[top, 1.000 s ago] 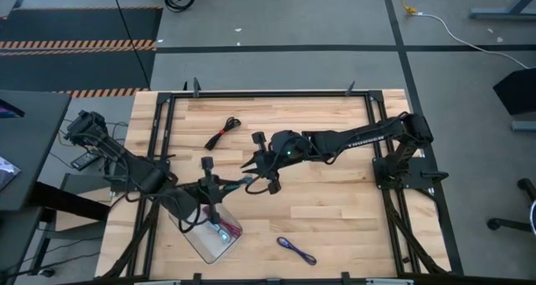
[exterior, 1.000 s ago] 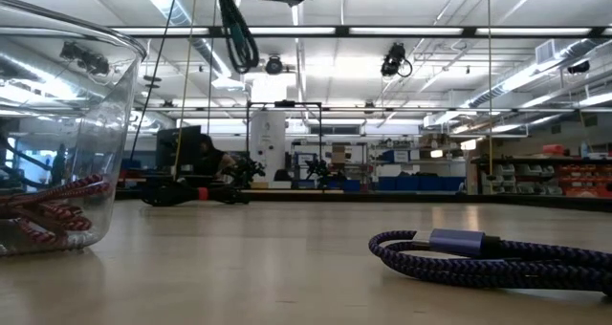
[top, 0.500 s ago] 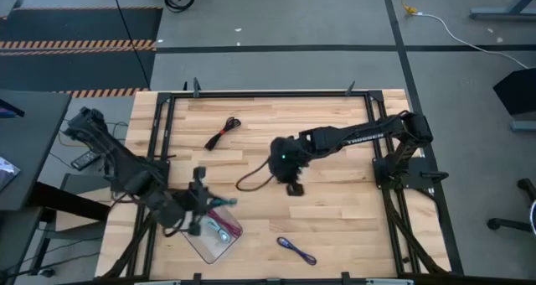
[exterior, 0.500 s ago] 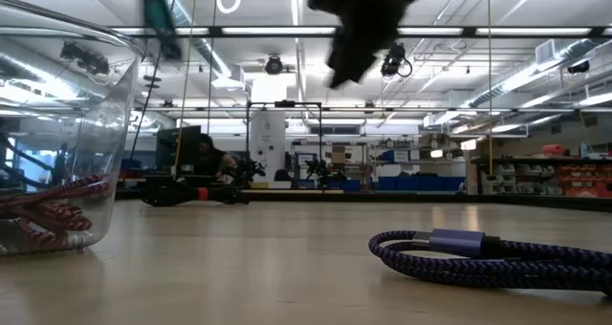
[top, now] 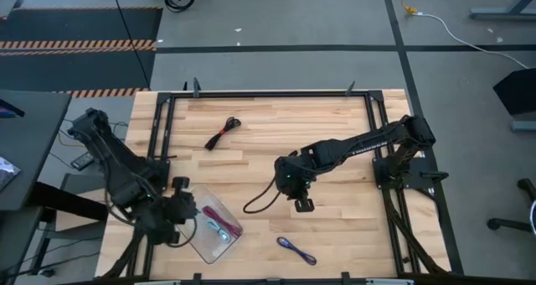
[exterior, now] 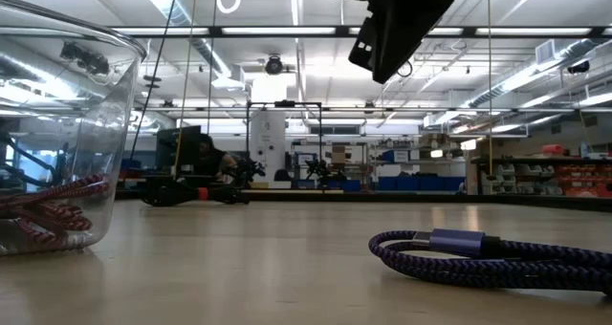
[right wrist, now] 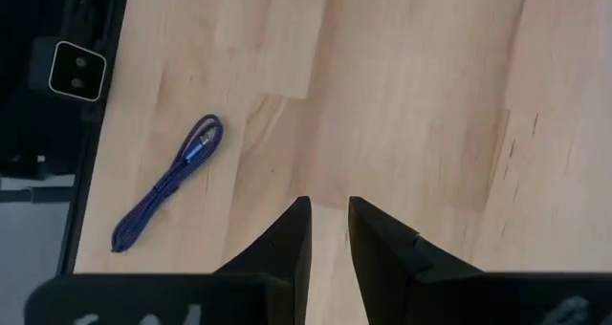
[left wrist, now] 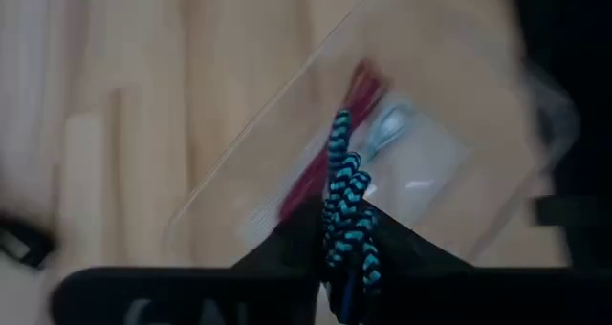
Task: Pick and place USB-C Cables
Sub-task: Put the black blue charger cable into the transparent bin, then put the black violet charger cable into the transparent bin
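The left gripper (left wrist: 346, 268) is clamped on a teal-and-black braided cable (left wrist: 344, 205), held above the clear plastic tray (top: 201, 239) at about 7 o'clock on the table, seen from overhead. In the tray lie a magenta cable (top: 216, 215) and a pale blue-grey one (top: 223, 230); from table height, red-and-white braided strands (exterior: 43, 210) show through its clear wall.

The right gripper (right wrist: 328, 231) hangs over bare wood near the table's centre, its fingers (right wrist: 292, 234) nearly together with a slim gap between them and nothing held. A dark lead (top: 261, 199) trails from that arm's wrist toward 7 o'clock.

A purple cable (top: 296, 251) lies alone at 6 o'clock near the front edge, well apart from both grippers; its metal plug shows in the table-level view. A black-and-red cable (top: 222, 132) rests at about 11 o'clock.

White lettering shows on the right arm.

The surface is a pale butcher-block table (top: 335, 209) in a black metal frame (top: 268, 93). Beyond it, a workshop hall with strip lights, shelving and grey floor; black-and-orange hazard striping (top: 79, 44) marks the floor at 10 o'clock.
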Controlling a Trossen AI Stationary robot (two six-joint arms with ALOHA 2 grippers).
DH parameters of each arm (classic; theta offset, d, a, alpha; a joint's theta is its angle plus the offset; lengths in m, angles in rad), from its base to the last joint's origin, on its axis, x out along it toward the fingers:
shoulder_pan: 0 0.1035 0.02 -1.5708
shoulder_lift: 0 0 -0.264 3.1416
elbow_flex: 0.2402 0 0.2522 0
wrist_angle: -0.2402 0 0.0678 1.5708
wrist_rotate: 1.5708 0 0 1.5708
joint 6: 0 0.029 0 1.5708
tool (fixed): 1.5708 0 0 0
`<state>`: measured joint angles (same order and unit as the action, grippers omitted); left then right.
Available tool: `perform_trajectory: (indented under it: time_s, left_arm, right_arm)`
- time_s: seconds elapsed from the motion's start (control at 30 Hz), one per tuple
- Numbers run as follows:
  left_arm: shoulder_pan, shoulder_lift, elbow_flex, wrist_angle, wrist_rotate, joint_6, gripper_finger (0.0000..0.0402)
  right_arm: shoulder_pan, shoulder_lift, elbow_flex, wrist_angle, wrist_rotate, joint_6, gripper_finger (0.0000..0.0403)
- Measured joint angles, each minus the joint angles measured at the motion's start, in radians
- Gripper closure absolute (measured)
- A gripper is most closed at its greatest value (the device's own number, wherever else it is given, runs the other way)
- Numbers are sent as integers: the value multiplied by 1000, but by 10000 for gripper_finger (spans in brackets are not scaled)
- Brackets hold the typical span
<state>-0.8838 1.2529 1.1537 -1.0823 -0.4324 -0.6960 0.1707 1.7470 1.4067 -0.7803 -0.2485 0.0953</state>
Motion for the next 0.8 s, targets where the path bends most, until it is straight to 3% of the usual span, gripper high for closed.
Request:
perform_trajectory:
  time_s: [0.2, 0.43, 0.6, 0.7, 0.8]
  left_arm:
    - [6, 6, -83, 84, 46, 95, 263]
    - [10, 6, -95, 173, 34, 238, 189]
    - [19, 6, -95, 177, -102, 347, 175]
    - [19, 6, -95, 210, -225, 398, 183]
    - [19, 6, -95, 278, -269, 501, 193]
  right_arm:
    - [-18, 0, 0, -2, 5, 16, 323]
    - [-17, 0, 0, -7, 5, 102, 323]
    - [18, 2, 0, -7, -11, 201, 323]
    - [52, 3, 0, -5, -72, 289, 323]
    - [103, 3, 0, -5, -87, 378, 323]
